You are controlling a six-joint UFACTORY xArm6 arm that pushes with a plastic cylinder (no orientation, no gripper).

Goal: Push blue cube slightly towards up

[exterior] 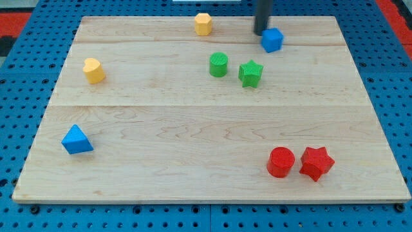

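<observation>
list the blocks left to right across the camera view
blue triangular block → yellow block → yellow block near the view's top → green cylinder → green star → blue cube → red cylinder → red star

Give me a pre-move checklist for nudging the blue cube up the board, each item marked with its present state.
1. Target found: blue cube sits near the view's top, right of centre. Ok.
2. My tip placement: it stands at the cube's upper left, not below it, so a push from here would not send the cube up. Not ok.
3. Contact between tip and cube: they look very close. Cannot tell.
4. Room above: the wooden board edge lies just past the cube, so only a slight push fits. Ok, with care.
5. Path round to the cube's lower side: green star and green cylinder lie below, apart from the cube. Ok.
</observation>
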